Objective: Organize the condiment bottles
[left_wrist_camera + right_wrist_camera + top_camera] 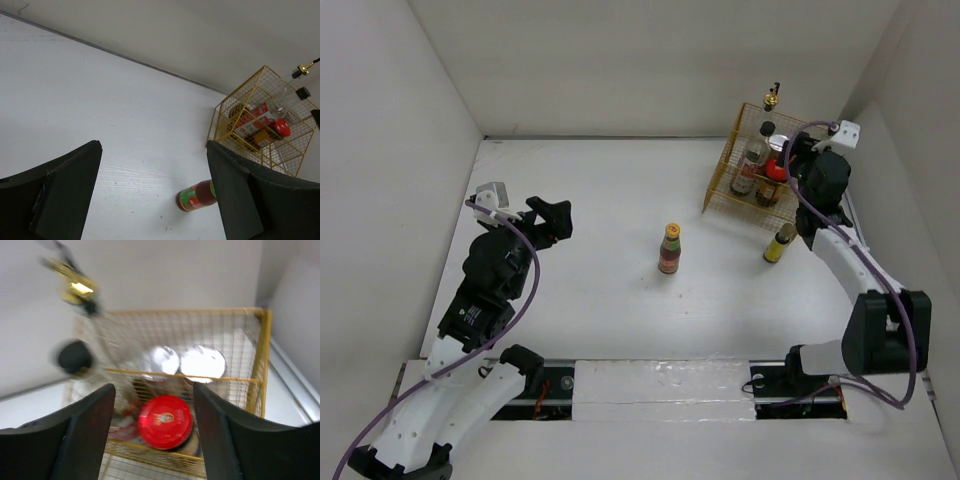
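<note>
A yellow-capped brown bottle stands mid-table; it also shows in the left wrist view, partly behind my right finger. A second yellow-capped brown bottle stands just in front of the yellow wire rack. In the rack are a gold-spout clear bottle, a black-capped clear bottle, a red-lidded jar and two silver-lidded jars. My right gripper is open and empty above the red-lidded jar, not touching it. My left gripper is open and empty, well left of the middle bottle.
White walls enclose the table on the left, back and right. The rack stands in the back right corner, close to the right wall. The arms' base rail runs along the near edge.
</note>
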